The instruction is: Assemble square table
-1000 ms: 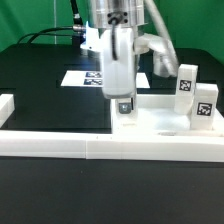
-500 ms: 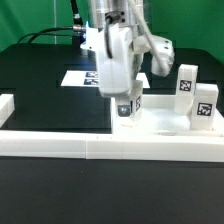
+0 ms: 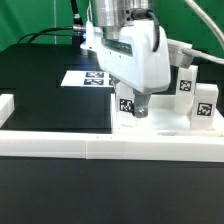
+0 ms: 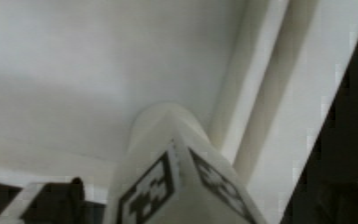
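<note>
Gripper [image 3: 130, 108] on leg block [image 3: 127, 104] over white slab [image 3: 160, 125] (black table [image 3: 45, 85])

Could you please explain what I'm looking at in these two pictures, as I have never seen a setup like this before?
This is a robot arm building a small table. One picture is from a camera off to the side; the other is from a camera on the arm's wrist, looking down past its claw. The claw seems to grip a small white tagged leg over the white square tabletop. Two more legs stand at the exterior view's right. White border bars edge the black table, and the marker board lies behind.
</note>
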{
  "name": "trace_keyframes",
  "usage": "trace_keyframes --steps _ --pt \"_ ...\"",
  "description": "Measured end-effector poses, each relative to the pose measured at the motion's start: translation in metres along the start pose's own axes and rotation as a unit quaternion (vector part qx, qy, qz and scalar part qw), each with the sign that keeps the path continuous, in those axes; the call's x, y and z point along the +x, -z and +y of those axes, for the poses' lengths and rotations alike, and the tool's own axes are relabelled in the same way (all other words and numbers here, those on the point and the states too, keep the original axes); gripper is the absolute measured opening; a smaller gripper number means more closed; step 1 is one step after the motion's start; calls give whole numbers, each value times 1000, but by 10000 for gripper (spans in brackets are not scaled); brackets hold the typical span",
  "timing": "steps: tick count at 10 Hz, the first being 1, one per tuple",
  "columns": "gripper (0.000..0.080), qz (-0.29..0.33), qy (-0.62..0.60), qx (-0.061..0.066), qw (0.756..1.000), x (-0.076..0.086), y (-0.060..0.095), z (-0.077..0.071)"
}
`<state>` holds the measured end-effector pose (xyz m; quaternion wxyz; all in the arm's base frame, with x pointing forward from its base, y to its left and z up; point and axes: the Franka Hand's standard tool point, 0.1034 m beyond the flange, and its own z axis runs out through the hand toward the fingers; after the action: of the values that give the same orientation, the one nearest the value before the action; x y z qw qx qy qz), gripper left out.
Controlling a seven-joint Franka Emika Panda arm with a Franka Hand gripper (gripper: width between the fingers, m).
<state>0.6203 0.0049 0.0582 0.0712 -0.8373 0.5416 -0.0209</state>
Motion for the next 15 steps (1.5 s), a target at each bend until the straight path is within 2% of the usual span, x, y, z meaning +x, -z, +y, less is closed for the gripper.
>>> trace_keyframes --steps 2,4,7,9,12,13,14,15 --pt "649 -1 189 -5 982 -1 0 0" --pt "649 -5 290 -4 957 4 5 1" --pt "622 -4 275 -4 961 6 5 2" --pt "284 -3 220 -5 975 7 5 2" --pt "287 1 70 -8 998 9 5 2" --pt "287 7 3 -13 1000 9 5 3" --pt "287 8 -77 -20 997 7 5 4" --pt "287 8 -180 -29 983 7 4 5"
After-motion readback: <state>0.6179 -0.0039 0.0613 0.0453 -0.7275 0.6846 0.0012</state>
